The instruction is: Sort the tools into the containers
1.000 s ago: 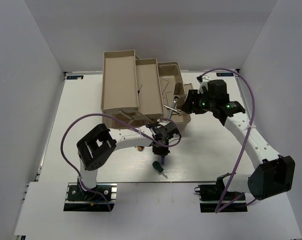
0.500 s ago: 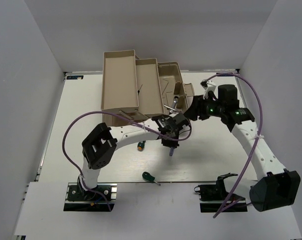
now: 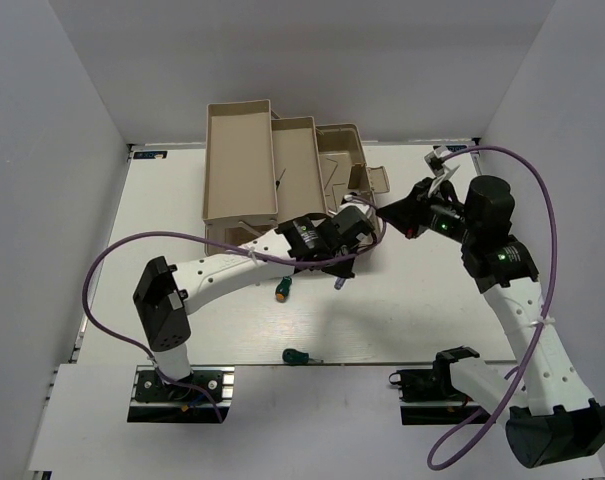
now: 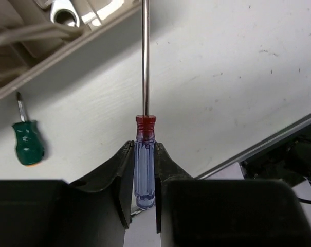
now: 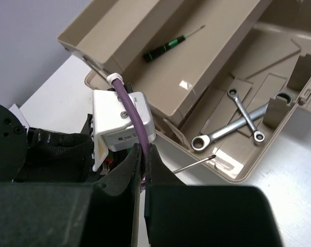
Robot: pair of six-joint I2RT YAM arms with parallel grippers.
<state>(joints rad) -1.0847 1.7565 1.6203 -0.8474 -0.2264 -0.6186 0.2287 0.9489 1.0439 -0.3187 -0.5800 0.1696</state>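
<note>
My left gripper (image 4: 145,148) is shut on the purple-handled screwdriver (image 4: 145,164); its steel shaft points at the rim of the toolbox (image 4: 52,56). From above, my left gripper (image 3: 344,260) hangs by the toolbox's front corner. In the open base compartment (image 5: 278,154) two silver wrenches (image 5: 236,122) lie crossed. A thin black-handled screwdriver (image 5: 164,48) lies in a fold-out tray (image 5: 145,25). Two stubby green-handled screwdrivers rest on the table, one (image 3: 282,291) near the toolbox, the other (image 3: 296,356) by the near edge. My right gripper (image 3: 390,212) is shut and empty, just right of the toolbox.
The beige trays (image 3: 240,160) stand fanned out at the table's back. The left arm's purple cable (image 5: 128,105) and white camera box (image 5: 122,121) sit right in front of my right fingers. A metal rail (image 3: 322,364) edges the table's near side.
My left arm carried the purple screwdriver from the table's middle up to the toolbox. My right gripper shut and drew back to the right. One green screwdriver rolled toward the near edge.
</note>
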